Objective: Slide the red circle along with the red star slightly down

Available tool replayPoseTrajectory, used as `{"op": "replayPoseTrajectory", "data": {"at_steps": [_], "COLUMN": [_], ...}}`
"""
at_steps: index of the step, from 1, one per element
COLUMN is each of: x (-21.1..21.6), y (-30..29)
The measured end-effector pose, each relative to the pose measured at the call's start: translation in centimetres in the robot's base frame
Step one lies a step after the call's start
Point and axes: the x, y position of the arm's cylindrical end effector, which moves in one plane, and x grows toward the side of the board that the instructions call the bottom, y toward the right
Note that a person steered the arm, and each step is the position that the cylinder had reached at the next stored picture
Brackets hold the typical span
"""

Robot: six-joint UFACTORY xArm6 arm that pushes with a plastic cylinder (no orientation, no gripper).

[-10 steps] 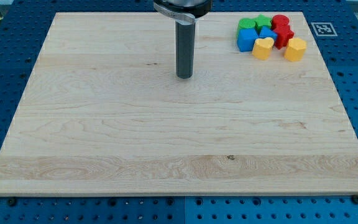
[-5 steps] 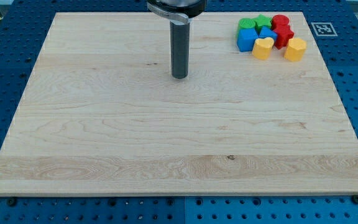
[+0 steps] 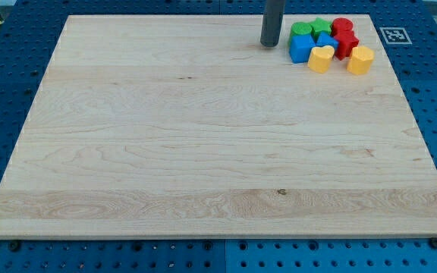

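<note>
Your tip [image 3: 269,44] rests near the wooden bench's [image 3: 203,167] top edge, just left of the cluster. The red circle block [image 3: 342,26] and red star block [image 3: 345,42] sit at the top-right corner. There's no gripper, only the rod.

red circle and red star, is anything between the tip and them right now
Yes. My tip sits at the view's left of the cluster, and the green blocks and blue blocks lie between it and the red circle and red star. Below the reds sit yellow blocks.
</note>
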Motion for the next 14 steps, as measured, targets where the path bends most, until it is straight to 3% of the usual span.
{"op": "replayPoseTrajectory", "data": {"at_steps": [2,3,6,9,14], "x": [-5.1,-5.4,-5.5,-5.9,5.7], "y": [0.0,5.5,14.8,15.8,15.6]}}
